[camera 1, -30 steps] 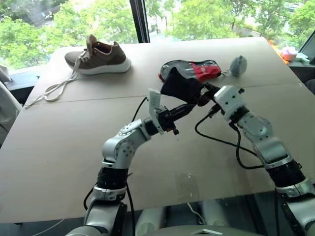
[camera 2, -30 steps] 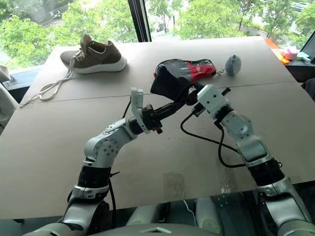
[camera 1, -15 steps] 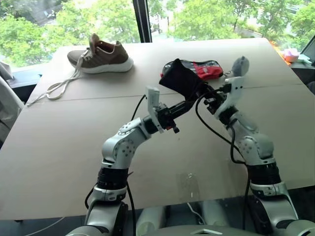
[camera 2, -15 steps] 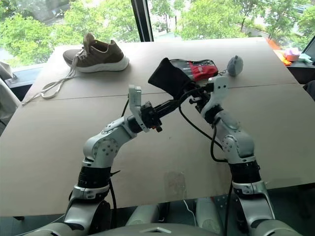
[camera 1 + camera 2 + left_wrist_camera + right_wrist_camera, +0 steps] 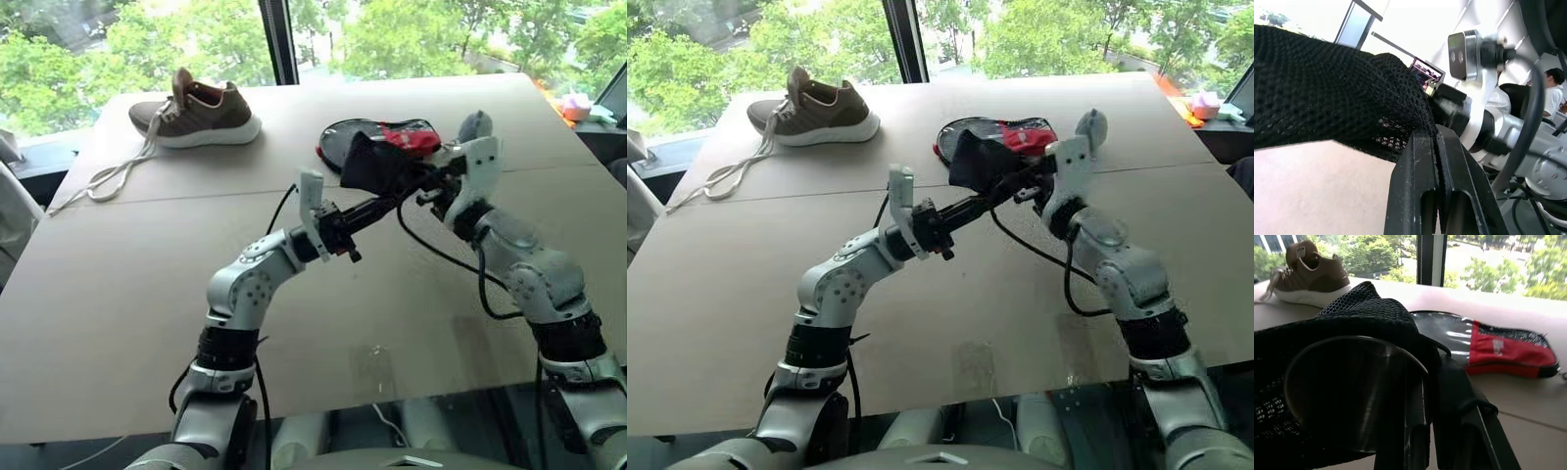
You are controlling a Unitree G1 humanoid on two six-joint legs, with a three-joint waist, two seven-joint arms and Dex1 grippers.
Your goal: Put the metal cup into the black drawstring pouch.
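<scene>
Head views: left hand holds the pouch [image 5: 370, 163] up off the surface [image 5: 118, 274], just in front of the racket case [image 5: 392, 137].

Left wrist: left hand [image 5: 1437, 147] is pressed together on the pouch's mesh edge, probably to keep the mouth stretched.

Right wrist: right hand [image 5: 1422, 431] pinches the cup [image 5: 1352, 391] by its rim, and the cup's already sitting inside the pouch mouth, fabric draped over it.

Bright window backlight; soft shadows; overexposed sky
</scene>
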